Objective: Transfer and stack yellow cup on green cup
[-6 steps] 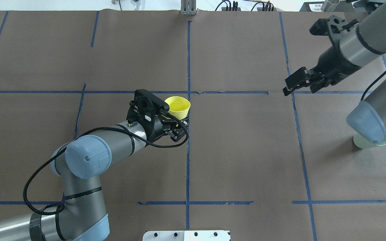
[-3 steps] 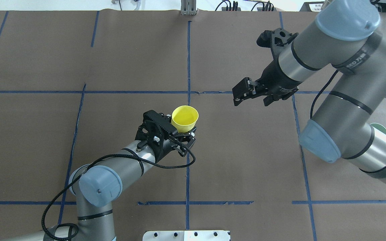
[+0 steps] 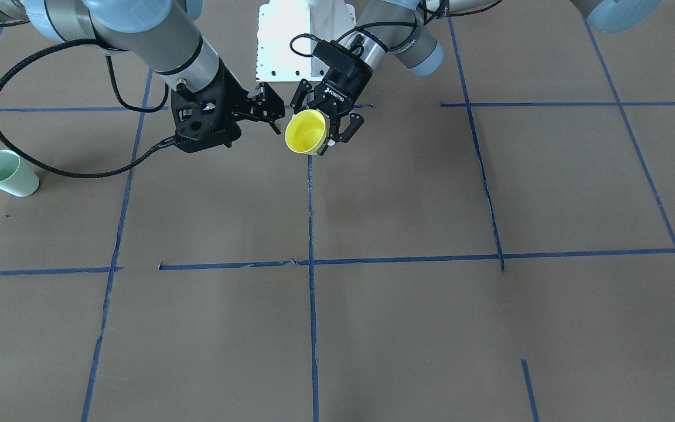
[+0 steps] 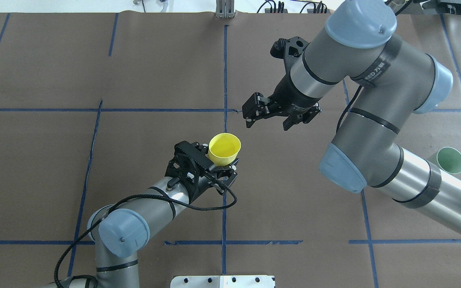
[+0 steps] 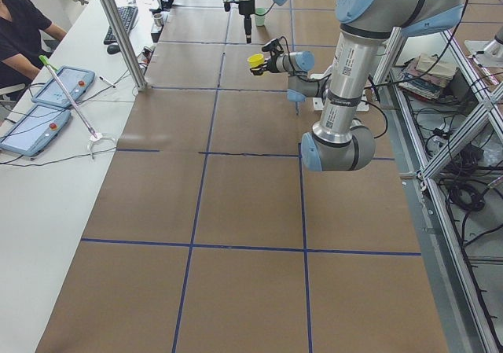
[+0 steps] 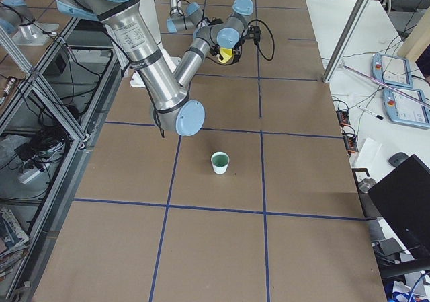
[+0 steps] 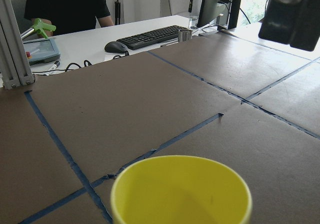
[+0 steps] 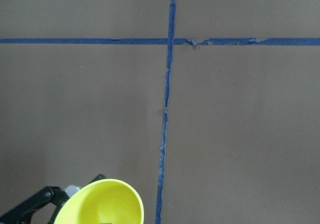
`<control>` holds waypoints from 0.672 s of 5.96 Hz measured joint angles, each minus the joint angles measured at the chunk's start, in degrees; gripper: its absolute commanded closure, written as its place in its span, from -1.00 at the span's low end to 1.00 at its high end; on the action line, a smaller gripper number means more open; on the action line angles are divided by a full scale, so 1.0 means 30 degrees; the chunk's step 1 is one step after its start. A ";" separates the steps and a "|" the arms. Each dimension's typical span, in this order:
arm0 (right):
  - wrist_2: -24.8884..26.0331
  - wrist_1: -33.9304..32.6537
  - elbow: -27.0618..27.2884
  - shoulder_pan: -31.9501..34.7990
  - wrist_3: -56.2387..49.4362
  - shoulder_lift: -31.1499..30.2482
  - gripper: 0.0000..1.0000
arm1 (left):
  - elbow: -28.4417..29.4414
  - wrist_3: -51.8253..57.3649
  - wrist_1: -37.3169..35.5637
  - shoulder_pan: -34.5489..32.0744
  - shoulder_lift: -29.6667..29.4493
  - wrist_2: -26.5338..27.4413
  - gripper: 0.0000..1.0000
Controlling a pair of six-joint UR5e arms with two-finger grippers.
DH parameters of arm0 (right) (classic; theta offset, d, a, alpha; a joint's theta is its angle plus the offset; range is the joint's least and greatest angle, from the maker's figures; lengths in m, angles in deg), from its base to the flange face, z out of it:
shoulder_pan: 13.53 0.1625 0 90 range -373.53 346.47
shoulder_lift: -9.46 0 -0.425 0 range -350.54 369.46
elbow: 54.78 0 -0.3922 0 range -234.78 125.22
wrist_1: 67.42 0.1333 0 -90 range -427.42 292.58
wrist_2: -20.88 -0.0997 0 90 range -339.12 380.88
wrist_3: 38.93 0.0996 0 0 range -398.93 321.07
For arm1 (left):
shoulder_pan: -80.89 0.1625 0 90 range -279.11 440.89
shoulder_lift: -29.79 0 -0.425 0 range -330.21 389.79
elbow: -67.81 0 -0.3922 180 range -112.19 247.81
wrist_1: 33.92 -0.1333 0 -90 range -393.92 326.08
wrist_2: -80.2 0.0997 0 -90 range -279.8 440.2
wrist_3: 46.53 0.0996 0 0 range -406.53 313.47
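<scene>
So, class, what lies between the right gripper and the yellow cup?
Nothing: in the overhead view only bare brown table cover shows between the right gripper and the yellow cup.

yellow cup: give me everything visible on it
The yellow cup is small, bright yellow and tapered, widest at the rim, with plain smooth walls; the material could be plastic or paper. The inside shows and is empty. The left gripper clamps its lower body and holds it clear of the table, mouth up and tilted somewhat, over the centre tape line. Nothing else touches it: the open right gripper is near but apart.
</scene>
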 measured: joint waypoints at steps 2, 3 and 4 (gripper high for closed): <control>0.0002 0.0597 -0.0158 -0.0822 0.0179 -0.0037 -1.00 | 0.0058 -0.0007 0.0327 0.0188 -0.0058 -0.0016 0.12; 0.0003 0.1095 -0.0438 -0.0992 0.0192 -0.0083 -1.00 | 0.0067 -0.0021 0.0500 0.0212 -0.0081 -0.0042 0.09; 0.0003 0.1794 -0.0910 -0.1099 0.0223 -0.0117 -1.00 | 0.0065 -0.0026 0.0567 0.0218 -0.0091 -0.0052 0.08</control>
